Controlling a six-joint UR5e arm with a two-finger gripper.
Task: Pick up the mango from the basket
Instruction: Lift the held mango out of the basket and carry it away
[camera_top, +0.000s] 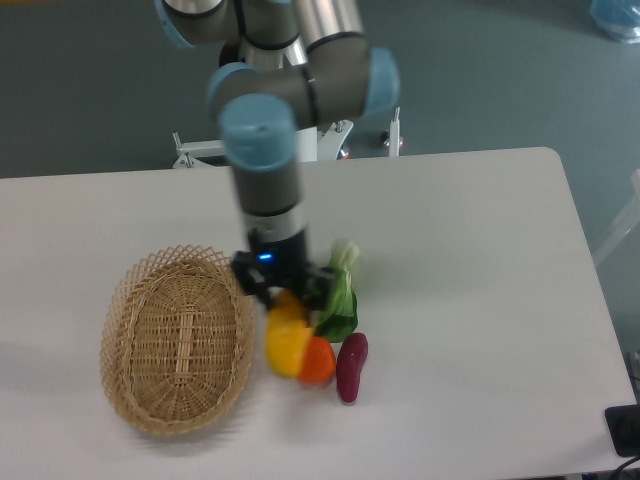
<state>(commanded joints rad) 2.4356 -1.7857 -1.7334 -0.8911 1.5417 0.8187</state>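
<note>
The mango (284, 342) is a yellow oval fruit outside the basket, just off its right rim, held well above the table. My gripper (288, 298) points down at a slant over it, with its black fingers (253, 280) on either side of the mango's upper end, shut on it. The wicker basket (130, 300) lies at the left of the table and holds nothing that I can see. The mango's lower end in the picture overlaps the round orange fruit (320, 364).
A dark purple oblong vegetable (351, 367) lies right of the orange fruit. A green leafy vegetable (341, 296) lies just right of the gripper. The table's front edge is near the basket's lower rim.
</note>
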